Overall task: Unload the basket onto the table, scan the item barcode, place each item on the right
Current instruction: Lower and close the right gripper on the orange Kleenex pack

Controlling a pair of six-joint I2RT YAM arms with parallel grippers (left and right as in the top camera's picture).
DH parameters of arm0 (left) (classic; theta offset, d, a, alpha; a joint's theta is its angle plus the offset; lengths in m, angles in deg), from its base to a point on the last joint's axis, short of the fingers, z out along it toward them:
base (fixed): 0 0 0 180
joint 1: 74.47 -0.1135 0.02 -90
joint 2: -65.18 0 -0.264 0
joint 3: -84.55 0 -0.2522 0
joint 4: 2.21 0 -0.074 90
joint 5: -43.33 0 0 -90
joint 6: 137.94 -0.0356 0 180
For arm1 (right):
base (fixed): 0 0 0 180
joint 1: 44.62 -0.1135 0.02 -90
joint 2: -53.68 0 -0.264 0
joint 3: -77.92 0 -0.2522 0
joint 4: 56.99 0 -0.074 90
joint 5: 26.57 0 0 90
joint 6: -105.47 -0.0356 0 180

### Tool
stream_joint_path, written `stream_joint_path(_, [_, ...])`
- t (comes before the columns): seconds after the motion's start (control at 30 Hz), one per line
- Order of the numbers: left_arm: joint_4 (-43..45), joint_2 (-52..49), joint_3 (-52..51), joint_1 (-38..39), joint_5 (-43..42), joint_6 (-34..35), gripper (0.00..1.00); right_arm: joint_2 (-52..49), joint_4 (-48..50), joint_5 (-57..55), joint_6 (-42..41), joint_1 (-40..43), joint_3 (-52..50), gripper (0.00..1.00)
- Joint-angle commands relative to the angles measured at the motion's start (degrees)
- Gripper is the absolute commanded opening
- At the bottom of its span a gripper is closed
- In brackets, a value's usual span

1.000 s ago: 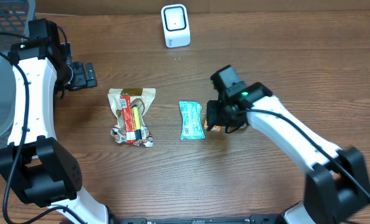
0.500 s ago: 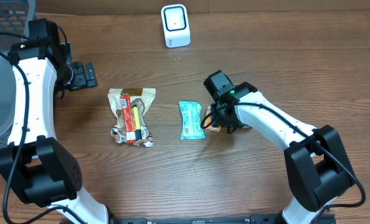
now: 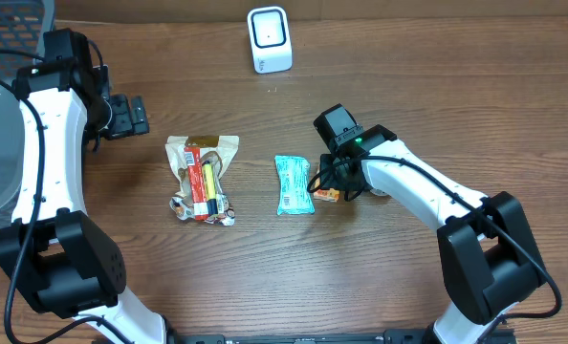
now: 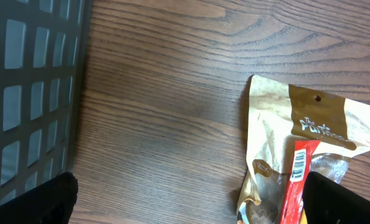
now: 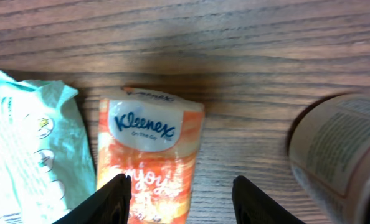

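The orange Kleenex tissue pack [image 5: 151, 155] lies flat on the wooden tabletop [image 5: 266, 37], centre-left in the right wrist view, just beside a teal wipes packet [image 5: 29, 149]. The right gripper [image 5: 182, 182] hovers over it, fingers spread and pinching nothing, and the lower-left finger overlaps the pack. It should probably widen, shift toward frame left, and close without catching the teal packet. Then it can lift toward the white box-shaped scanner [image 3: 269, 38] at top centre of the overhead view. The left gripper [image 4: 188, 180] is spread wide and empty.

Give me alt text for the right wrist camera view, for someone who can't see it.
An orange Kleenex tissue pack lies on the wooden table between the open fingers of the right gripper. A pale teal packet sits at its left, and a blurred labelled cylinder at the right.
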Motion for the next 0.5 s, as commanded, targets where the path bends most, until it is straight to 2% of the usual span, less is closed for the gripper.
stream_joint_path(0.0, [0.1, 1.1, 1.2, 0.1, -0.4, -0.9, 1.00, -0.8, 0.3, 1.4, -0.3, 0.1, 0.5, 0.53])
stream_joint_path(0.47, [0.1, 1.1, 1.2, 0.1, -0.4, -0.9, 1.00, -0.9, 2.0, -4.4, -0.3, 2.1, -3.2, 0.48])
